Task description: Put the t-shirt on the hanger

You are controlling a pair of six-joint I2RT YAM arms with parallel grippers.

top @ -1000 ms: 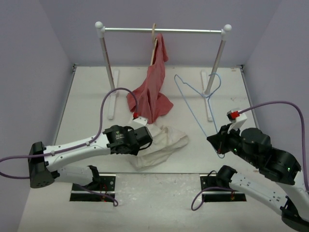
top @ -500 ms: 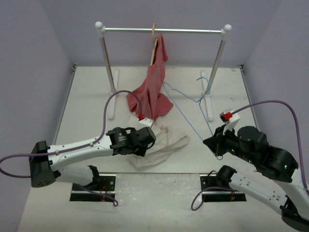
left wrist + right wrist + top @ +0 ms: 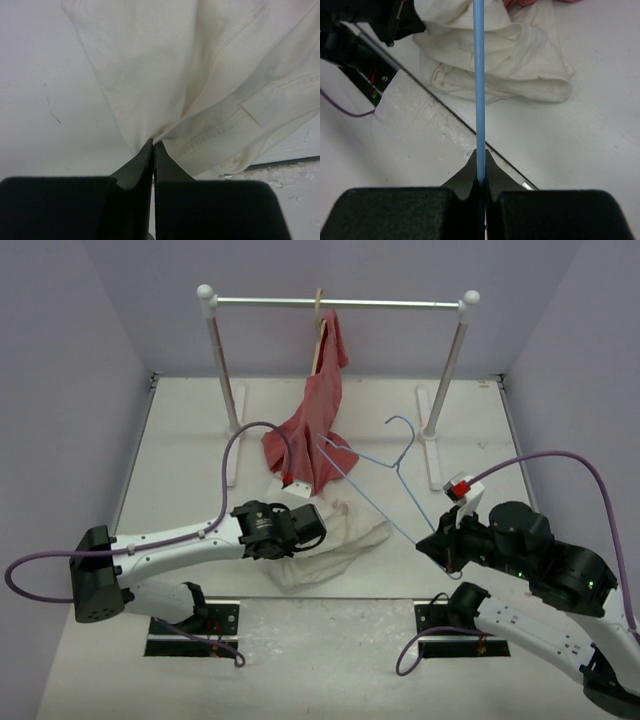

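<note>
The cream t-shirt point(image 3: 345, 535) lies crumpled on the table near the front, and fills the left wrist view point(image 3: 165, 75). My left gripper point(image 3: 316, 529) sits at the shirt's left edge; its jaws are shut, with a fold of the fabric pinched at the tips point(image 3: 153, 142). The light-blue wire hanger point(image 3: 372, 472) is held up off the table, tilted, with its hook pointing toward the rack. My right gripper point(image 3: 436, 541) is shut on the hanger's lower corner; in the right wrist view the blue wire point(image 3: 479, 90) runs straight up from the closed jaws point(image 3: 480, 167), over the t-shirt point(image 3: 495, 55).
A clothes rack with a metal rod point(image 3: 340, 303) and two white posts point(image 3: 222, 370) stands at the back. A red-pink garment point(image 3: 315, 435) hangs from a wooden hanger point(image 3: 319, 315), its hem reaching the table beside the t-shirt. Lilac walls close in the sides.
My left gripper has closed on the t-shirt's edge after shifting slightly right. The right arm has swung the hanger leftward, toward the red garment and the t-shirt.
</note>
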